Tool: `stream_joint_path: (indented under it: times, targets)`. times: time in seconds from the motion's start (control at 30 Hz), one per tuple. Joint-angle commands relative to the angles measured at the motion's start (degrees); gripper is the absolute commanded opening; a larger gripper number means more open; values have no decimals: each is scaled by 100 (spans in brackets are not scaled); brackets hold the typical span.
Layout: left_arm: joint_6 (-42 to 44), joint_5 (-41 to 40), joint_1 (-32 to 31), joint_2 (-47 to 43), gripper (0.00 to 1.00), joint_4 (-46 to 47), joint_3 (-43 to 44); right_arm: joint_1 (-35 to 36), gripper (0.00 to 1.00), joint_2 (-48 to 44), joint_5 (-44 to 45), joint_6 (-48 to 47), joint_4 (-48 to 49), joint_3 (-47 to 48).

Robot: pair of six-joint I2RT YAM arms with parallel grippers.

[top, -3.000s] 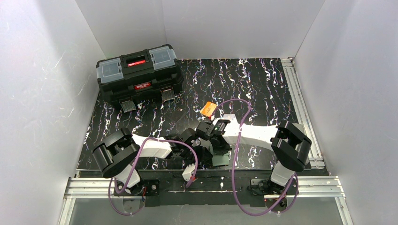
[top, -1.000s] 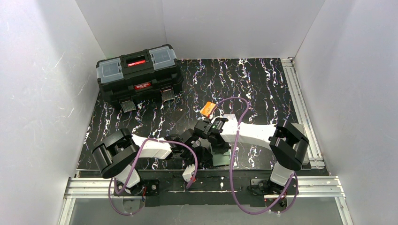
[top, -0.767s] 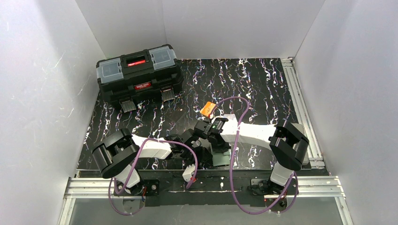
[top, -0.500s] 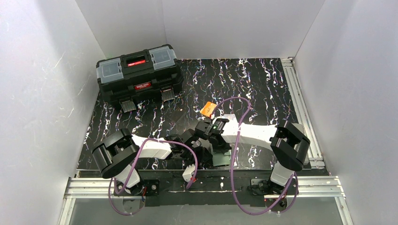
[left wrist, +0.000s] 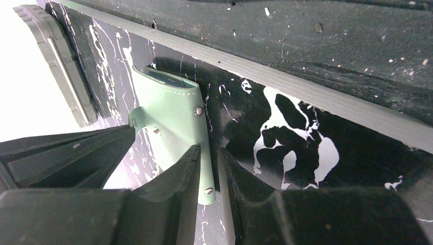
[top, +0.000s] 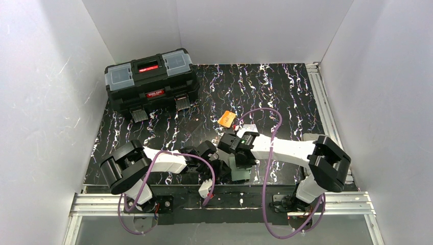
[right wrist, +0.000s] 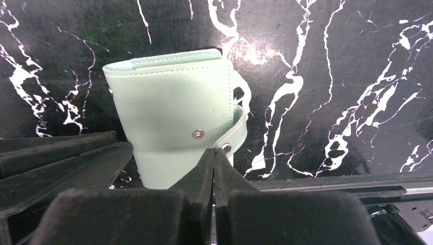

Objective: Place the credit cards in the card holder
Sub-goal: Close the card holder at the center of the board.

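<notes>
Two robot arms are meeting over a mint-green card holder at the lower centre of the overhead frame, close to the near edge of the black marbled desk. The left claw is pinching one edge of the holder between its jaws, apparently bracing the wallet so it does not slide while the other arm is working on it. The right claw is sitting with its jaws pressed together right at the end of the snap tab. Whether the thin strap is caught between them cannot be told from the wrist view.

The tab's snap is lying off the stud on the cover, so the strap looks undone, while the cover itself is folded shut. The likely job in hand is drawing the tab back and getting the cover open before any card can go in.

An orange credit card is lying flat on the desk at the centre of the overhead frame, just beyond the right wrist and apart from the holder. A white card and a dark card are also showing near it. A black toolbox is standing at the upper left, well apart from the action.
</notes>
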Motion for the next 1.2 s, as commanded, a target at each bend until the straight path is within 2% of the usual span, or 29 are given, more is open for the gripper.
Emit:
stream_joint_path:
  times: [0.0,0.03,0.07,0.13,0.2,0.37,0.5,0.7,0.87,1.17]
  targets:
    - [274,-113,-88,225,20,-1286,-314,-43,9,-206,280,182,-154,106]
    - [274,-111,-93,231,20,-1288,-308,-39,20,-150,316,182,-254,154]
    - [269,-113,-89,230,20,-1282,-304,-37,28,-87,313,185,-276,183]
    - [257,-111,-97,232,20,-1280,-282,-26,37,3,270,181,-229,195]
    - [227,-109,-97,239,20,-1284,-262,-13,41,66,210,163,-154,166]
    - [202,-111,-97,234,20,-1285,-289,74,42,220,178,158,-114,223]
    - [182,-113,-99,221,20,-1269,-305,105,39,300,268,159,-174,327]
    - [168,-124,-106,200,20,-1268,-328,103,27,215,438,241,-276,380]
    - [173,-107,-106,180,20,-1268,-357,103,24,235,488,246,-332,407]
    - [166,-92,-115,164,20,-1258,-391,103,8,266,505,256,-329,391]
